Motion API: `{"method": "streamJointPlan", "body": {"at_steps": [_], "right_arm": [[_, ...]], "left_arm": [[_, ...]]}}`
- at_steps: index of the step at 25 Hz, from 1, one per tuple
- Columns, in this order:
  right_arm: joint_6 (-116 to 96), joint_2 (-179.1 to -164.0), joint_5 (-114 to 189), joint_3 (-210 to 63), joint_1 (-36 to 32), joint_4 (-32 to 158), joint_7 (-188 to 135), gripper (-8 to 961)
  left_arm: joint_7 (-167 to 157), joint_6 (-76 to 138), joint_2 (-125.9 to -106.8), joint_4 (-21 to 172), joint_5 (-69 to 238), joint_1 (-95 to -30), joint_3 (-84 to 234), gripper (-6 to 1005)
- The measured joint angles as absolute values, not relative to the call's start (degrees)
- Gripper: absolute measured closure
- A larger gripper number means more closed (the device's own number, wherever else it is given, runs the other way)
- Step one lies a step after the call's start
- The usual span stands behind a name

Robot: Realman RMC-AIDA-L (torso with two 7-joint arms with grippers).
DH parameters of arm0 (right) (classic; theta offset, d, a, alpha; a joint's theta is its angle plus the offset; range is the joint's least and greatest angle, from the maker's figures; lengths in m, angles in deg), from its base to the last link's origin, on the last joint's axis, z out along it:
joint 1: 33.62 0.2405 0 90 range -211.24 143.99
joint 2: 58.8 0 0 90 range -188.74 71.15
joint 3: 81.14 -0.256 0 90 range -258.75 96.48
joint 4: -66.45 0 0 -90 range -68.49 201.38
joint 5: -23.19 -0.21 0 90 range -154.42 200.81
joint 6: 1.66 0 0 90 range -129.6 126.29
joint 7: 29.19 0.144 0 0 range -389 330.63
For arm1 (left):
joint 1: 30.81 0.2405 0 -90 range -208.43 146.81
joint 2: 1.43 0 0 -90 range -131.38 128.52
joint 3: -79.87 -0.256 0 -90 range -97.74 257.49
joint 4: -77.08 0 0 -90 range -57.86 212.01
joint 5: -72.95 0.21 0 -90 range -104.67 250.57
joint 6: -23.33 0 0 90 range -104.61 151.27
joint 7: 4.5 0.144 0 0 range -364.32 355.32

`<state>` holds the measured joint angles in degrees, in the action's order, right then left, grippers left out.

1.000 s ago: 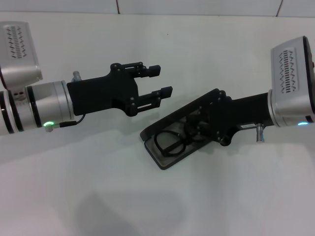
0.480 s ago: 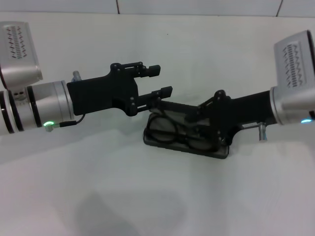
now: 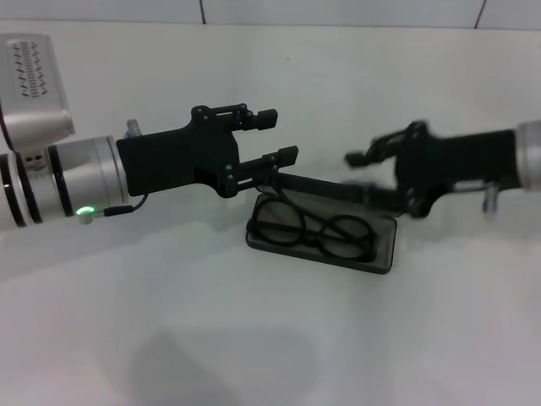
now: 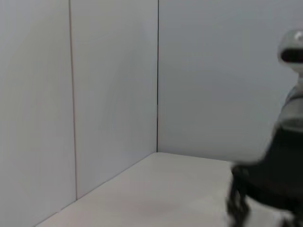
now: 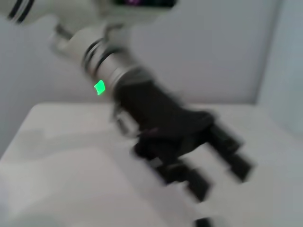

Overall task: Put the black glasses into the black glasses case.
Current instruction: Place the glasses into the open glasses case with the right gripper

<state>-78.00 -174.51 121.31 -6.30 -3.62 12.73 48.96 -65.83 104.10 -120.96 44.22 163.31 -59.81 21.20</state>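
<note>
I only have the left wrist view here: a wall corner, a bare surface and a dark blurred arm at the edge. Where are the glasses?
Observer: The black glasses lie inside the open black glasses case on the table, seen from the head view.
Operator: Is either claw holding anything?
Observer: No. The right claw is open above the case's right end, gripping nothing.
Operator: And the left one?
Observer: The left claw is open too, hanging just above the lid's left end.

a plain white table point(image 3: 254, 355) fills the scene, soft shadows on its near part, with a pale panelled wall point(image 3: 338, 10) along the far edge, split by thin seams.
</note>
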Motion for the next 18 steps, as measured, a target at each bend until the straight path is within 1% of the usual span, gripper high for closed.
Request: {"method": "streamJointPlan", "body": {"at_steps": [9, 18], "right_arm": [[-74.66, -174.49, 112.06, -15.67, -8.51, 14.69, 44.38, 599], [-74.07, -174.63, 111.61, -15.15, -8.64, 16.0, 43.16, 602]], "left_arm": [[-65.68, 104.3, -121.13, 44.62, 165.94, -59.82, 18.69, 409], [-66.47, 101.33, -121.41, 46.06, 165.51, -61.36, 15.97, 409]]}}
